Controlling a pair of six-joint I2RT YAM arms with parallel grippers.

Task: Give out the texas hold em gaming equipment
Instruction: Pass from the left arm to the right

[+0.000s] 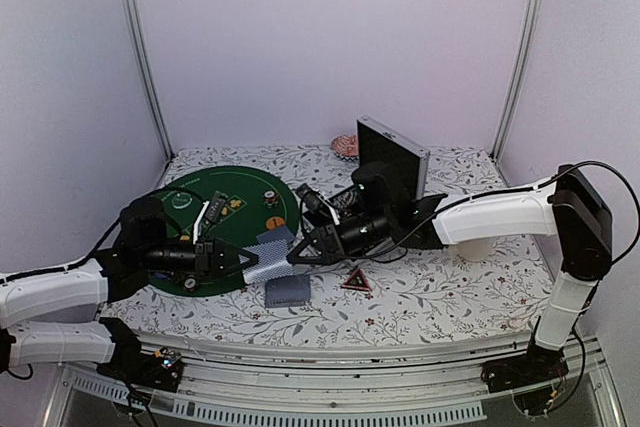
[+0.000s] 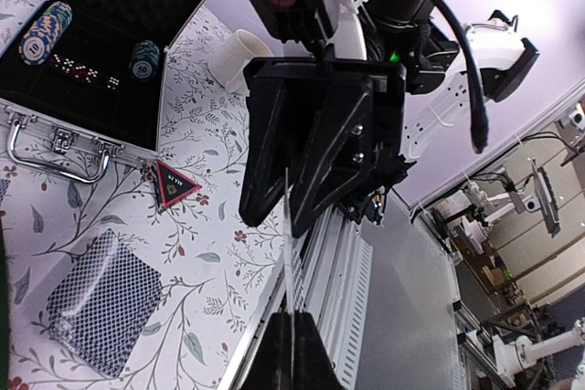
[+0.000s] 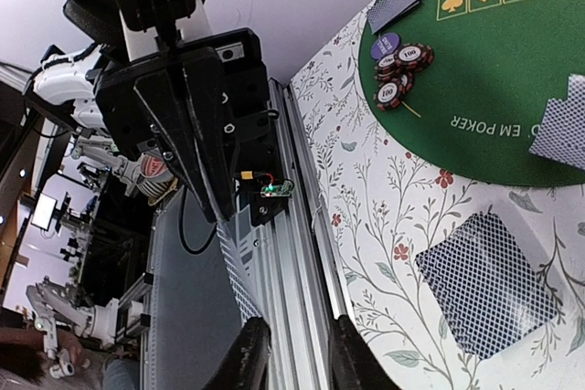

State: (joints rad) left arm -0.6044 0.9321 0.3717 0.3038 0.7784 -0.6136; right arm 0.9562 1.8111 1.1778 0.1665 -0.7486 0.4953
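My left gripper point(image 1: 240, 259) point(image 2: 294, 319) is shut on one end of a grey-blue-backed playing card point(image 1: 268, 259), held in the air over the table's front. The card shows edge-on in the left wrist view point(image 2: 292, 262). My right gripper point(image 1: 298, 255) point(image 3: 297, 340) faces it, jaws open, with the card's other end point(image 3: 233, 271) between the fingers, against the left one. A card deck point(image 1: 288, 290) point(image 2: 101, 303) point(image 3: 489, 285) lies face down on the cloth. Striped poker chips point(image 3: 400, 70) and single cards point(image 3: 395, 6) lie on the green mat point(image 1: 225, 209).
An open silver case point(image 1: 392, 159) with chips point(image 2: 46, 32) and dice stands behind my right arm. A red triangle marker point(image 1: 355, 280) point(image 2: 176, 186) lies right of the deck. A cream mug point(image 2: 245, 55) stands right of the case. The table's front edge rail point(image 3: 302, 226) is in front of both grippers.
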